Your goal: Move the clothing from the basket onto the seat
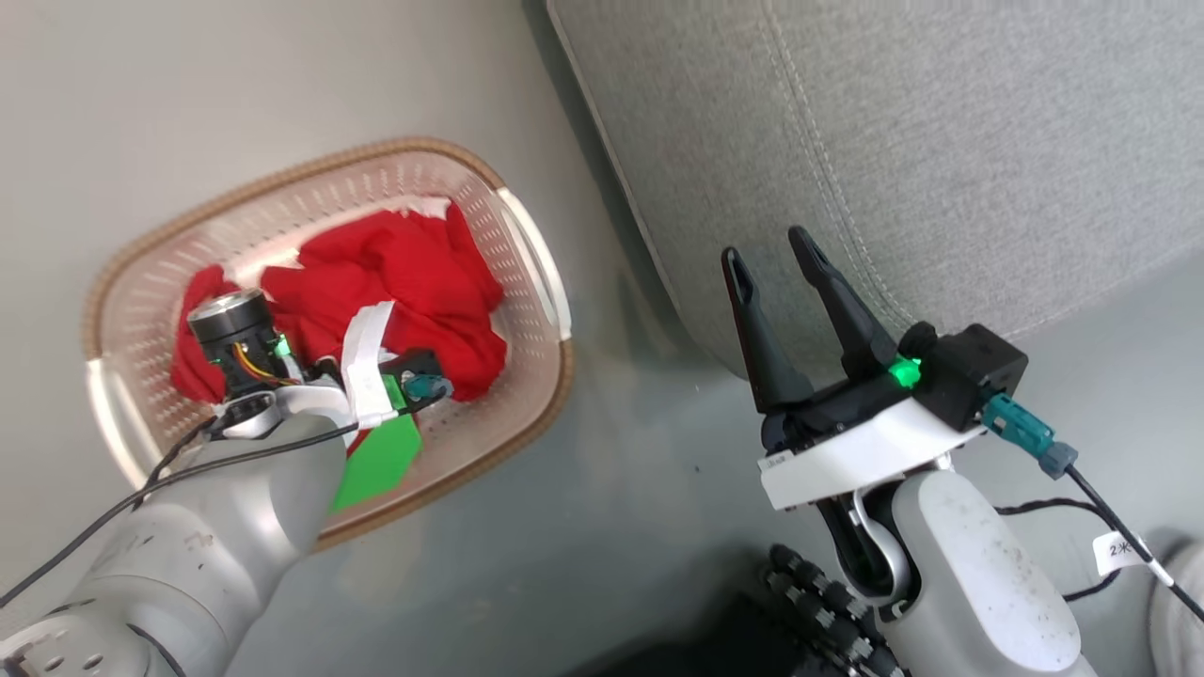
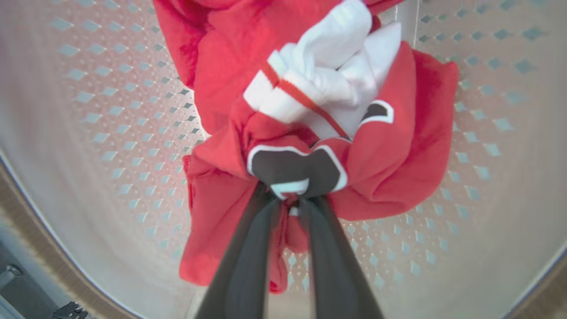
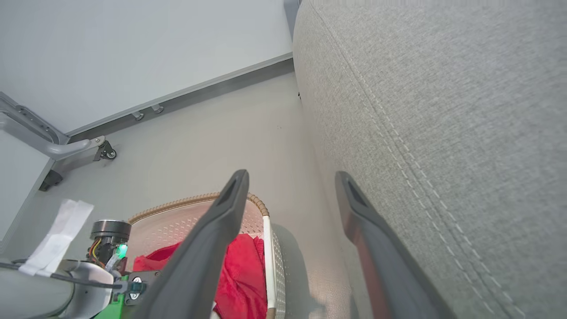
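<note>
The red jersey lies crumpled in the basket at the left of the head view. The basket is a cream plastic tub with rounded corners, walls pierced by rows of small diamond holes, and a brown woven-look rim. The cloth is soft and bunched. In the left wrist view white lining with a thin red stripe bulges at the upper middle, and just below it sits a black patch edged in white, too folded to read. The left hand is clenched on that fold, its two dark tapered fingers meeting in the cloth; in the head view they are hidden behind the wrist. The right hand is released, fingers spread, in front of the lower edge of the seat. The seat is a grey woven cushion with a double stitched seam and a rounded corner, cut off at the top and right of the frame. The basket stands on the smooth grey floor near the seat
</note>
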